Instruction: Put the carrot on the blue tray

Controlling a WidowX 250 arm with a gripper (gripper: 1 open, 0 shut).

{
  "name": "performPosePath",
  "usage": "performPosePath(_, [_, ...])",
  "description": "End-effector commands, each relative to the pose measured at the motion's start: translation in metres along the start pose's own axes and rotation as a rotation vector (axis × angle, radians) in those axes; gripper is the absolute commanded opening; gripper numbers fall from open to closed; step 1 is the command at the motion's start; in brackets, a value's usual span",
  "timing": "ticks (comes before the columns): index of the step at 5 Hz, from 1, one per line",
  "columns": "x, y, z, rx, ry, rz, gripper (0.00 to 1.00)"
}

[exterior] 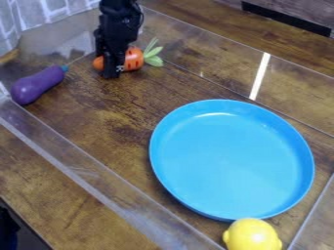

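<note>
The small orange carrot [129,62] with its green leafy top [151,52] is at the back left of the wooden table. My black gripper [115,61] comes down on it from above. Its fingers are shut on the carrot's orange body, which shows on both sides of them. I cannot tell if the carrot is touching the table or just above it. The big round blue tray [232,156] lies empty at the front right, well away from the gripper.
A purple eggplant [38,83] lies at the left, a little in front of the gripper. A yellow lemon [252,235] sits at the front edge, touching the tray's near rim. A raised clear border runs around the table.
</note>
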State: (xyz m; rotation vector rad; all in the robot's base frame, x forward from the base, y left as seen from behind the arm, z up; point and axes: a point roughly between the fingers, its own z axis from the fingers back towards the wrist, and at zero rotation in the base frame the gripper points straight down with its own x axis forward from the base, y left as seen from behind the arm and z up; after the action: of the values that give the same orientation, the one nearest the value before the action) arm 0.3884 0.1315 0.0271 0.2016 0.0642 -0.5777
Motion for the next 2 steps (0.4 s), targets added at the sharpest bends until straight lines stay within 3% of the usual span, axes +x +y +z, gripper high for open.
performPosePath(1, [0.0014, -0.0002, 0.0381, 0.068, -0.044, 0.043, 0.00])
performPosePath(2, [-0.0031, -0.0061, 0.0428, 0.077, -0.032, 0.087, 0.00])
